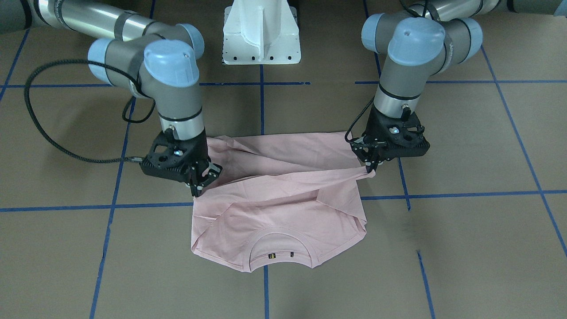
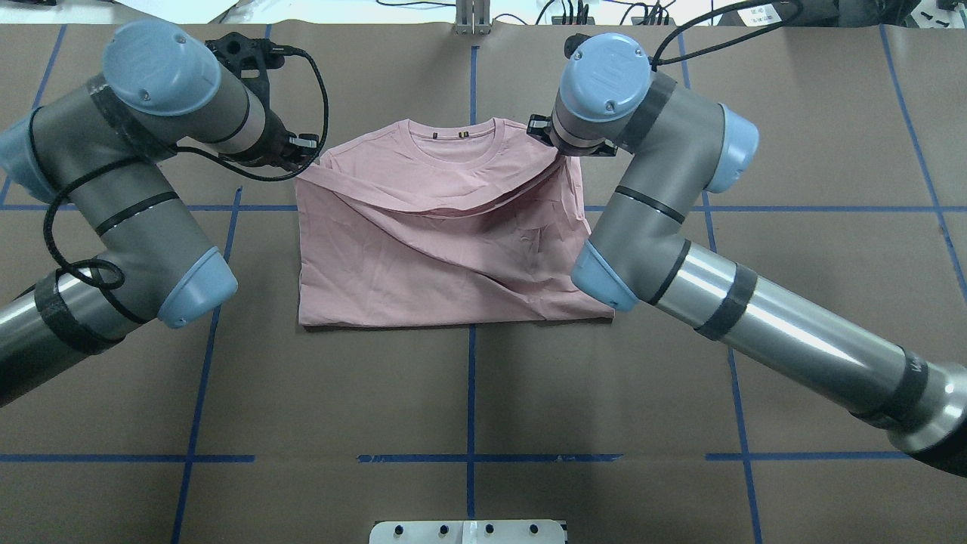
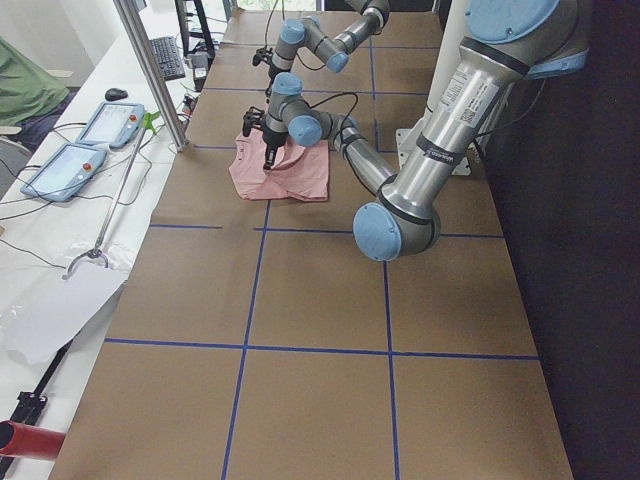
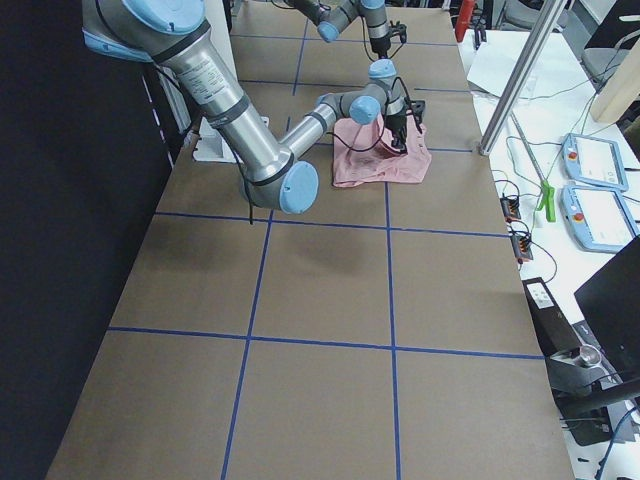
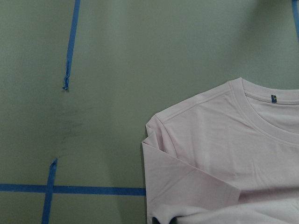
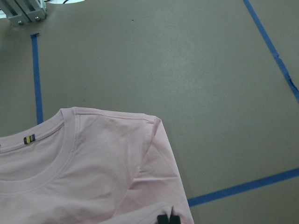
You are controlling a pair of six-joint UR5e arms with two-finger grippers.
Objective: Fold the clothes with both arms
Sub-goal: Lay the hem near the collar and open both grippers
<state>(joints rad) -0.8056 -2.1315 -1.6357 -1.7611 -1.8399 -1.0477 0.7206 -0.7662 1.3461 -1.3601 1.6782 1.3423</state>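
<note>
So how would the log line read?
phase: folding | left tool: shut on T-shirt | right tool: shut on T-shirt | held edge: raised, near collar

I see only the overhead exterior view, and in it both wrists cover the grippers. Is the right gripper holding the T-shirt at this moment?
Observer: Yes. In the front-facing view the right gripper is closed on a lifted edge of the T-shirt.
Operator: And the left one?
Observer: The left gripper pinches the other end of that same edge, and the fabric is stretched between the two.
Operator: Is somebody close by?
Observer: The exterior left view shows what looks like a person's green sleeve at its far left edge, well away from the T-shirt.
</note>
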